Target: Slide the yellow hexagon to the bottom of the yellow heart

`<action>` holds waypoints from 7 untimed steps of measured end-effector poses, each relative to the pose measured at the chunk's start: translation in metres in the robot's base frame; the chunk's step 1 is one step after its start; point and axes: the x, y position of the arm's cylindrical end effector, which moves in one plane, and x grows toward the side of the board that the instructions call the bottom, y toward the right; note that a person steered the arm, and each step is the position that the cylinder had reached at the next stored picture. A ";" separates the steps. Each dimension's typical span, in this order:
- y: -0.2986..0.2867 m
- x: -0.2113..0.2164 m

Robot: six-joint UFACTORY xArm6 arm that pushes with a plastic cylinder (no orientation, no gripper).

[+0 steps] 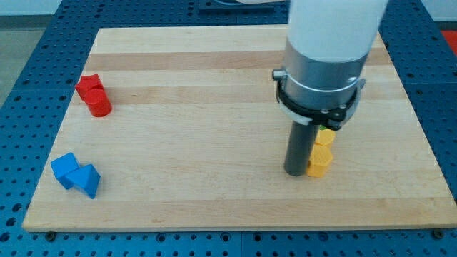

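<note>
A yellow hexagon (318,163) lies right of centre on the wooden board (200,121). A second yellow block, the heart (325,137), touches it from the view's top and is partly hidden by the arm. My tip (295,172) is on the board just left of the hexagon, touching or nearly touching its left side.
Two red blocks (93,96) sit together near the board's left edge, shapes unclear. Two blue blocks (75,174) sit together at the bottom left corner. The arm's grey and white body (325,57) hangs over the top right of the board.
</note>
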 end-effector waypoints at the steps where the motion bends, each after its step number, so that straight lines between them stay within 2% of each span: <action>1: 0.019 0.000; 2: 0.023 0.000; 3: 0.026 0.021; 4: 0.068 0.032; 7: 0.050 0.021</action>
